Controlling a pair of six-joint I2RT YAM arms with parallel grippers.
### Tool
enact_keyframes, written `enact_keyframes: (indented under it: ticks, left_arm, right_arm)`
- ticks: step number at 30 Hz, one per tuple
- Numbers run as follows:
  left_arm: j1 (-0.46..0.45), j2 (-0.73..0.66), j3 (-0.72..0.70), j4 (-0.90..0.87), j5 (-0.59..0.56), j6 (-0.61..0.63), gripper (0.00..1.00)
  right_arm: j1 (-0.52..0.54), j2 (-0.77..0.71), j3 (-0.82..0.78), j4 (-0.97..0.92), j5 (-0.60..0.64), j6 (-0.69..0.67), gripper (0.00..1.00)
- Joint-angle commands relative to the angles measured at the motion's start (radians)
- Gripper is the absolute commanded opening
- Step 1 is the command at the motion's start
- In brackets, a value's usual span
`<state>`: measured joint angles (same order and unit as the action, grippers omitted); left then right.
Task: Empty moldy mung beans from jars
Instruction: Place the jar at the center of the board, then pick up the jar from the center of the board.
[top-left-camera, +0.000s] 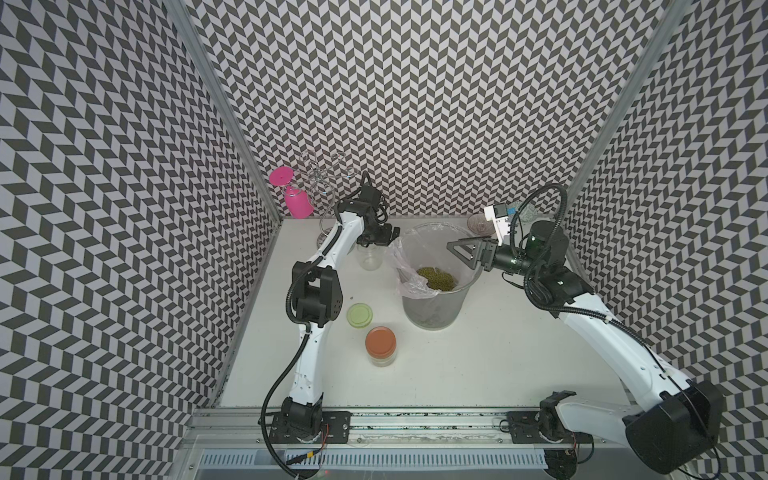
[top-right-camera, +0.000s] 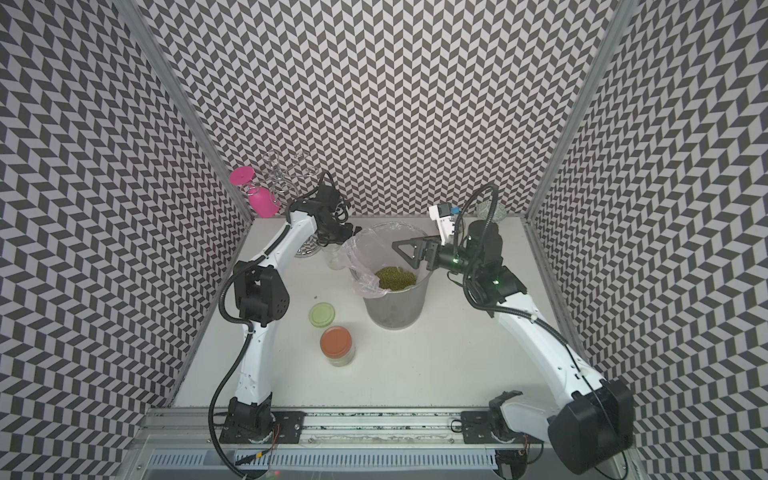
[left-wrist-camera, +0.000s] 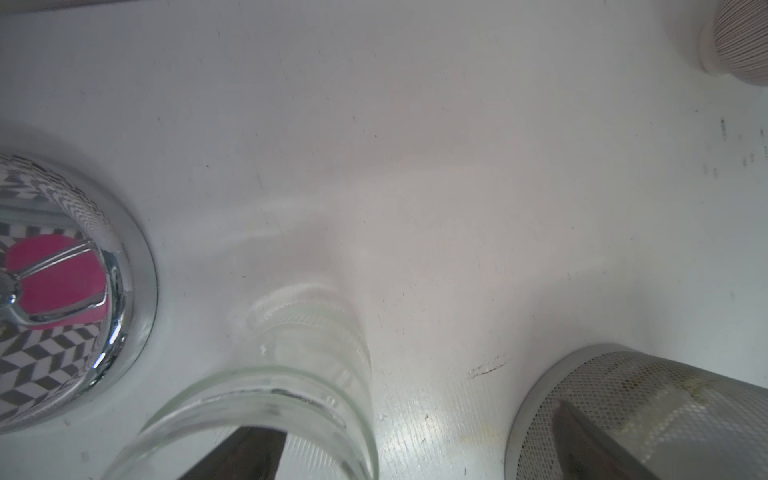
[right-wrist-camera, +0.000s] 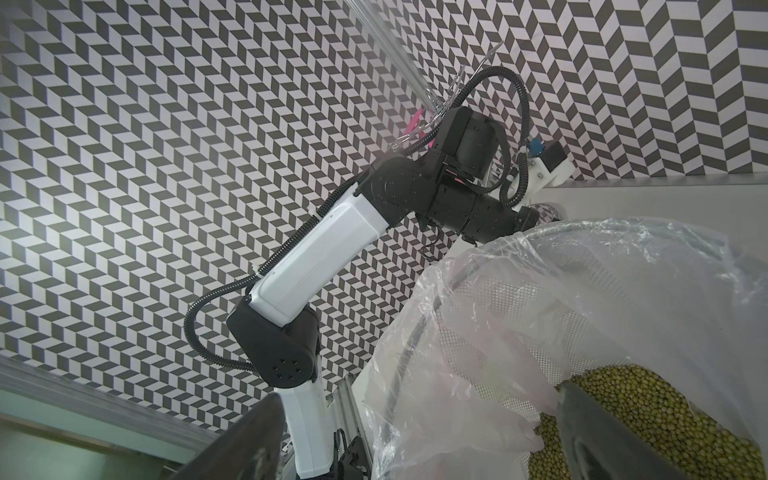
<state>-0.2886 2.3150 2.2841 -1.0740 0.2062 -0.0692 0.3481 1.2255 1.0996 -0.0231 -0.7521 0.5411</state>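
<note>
1. The grey lined bin (top-left-camera: 432, 307) stands mid-desk (top-left-camera: 519, 357), toward the back edge. The mung beans (top-left-camera: 436, 277) lie heaped in its liner.
2. The right hand (top-left-camera: 456, 250) hangs over the bin's rim, jaws spread and empty.
3. The left hand (top-left-camera: 376, 239), jaws spread, sits above an open, empty jar (top-left-camera: 370, 258) near the back left corner.
4. The orange-lidded jar (top-left-camera: 380, 347) stands shut nearer the front edge, with the pale green lid (top-left-camera: 360, 314) lying just beside it.
</note>
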Motion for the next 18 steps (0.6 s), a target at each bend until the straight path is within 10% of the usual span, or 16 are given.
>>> enact_keyframes:
  ticks: [1,8,18]
  left_arm:
    - [-0.010,-0.051,0.029,0.028,0.012,0.000,1.00]
    - [-0.011,-0.197,-0.030,0.063,-0.030,-0.088,1.00]
    - [0.025,-0.724,-0.616,0.322,-0.078,-0.240,1.00]
  right_arm:
    - [-0.004,-0.012,0.051,-0.064,0.041,-0.091,0.99]
    - [0.125,-0.042,0.098,-0.261,0.311,-0.278,0.99]
    - [0.562,-0.014,0.108,-0.336,0.715,-0.366,1.00]
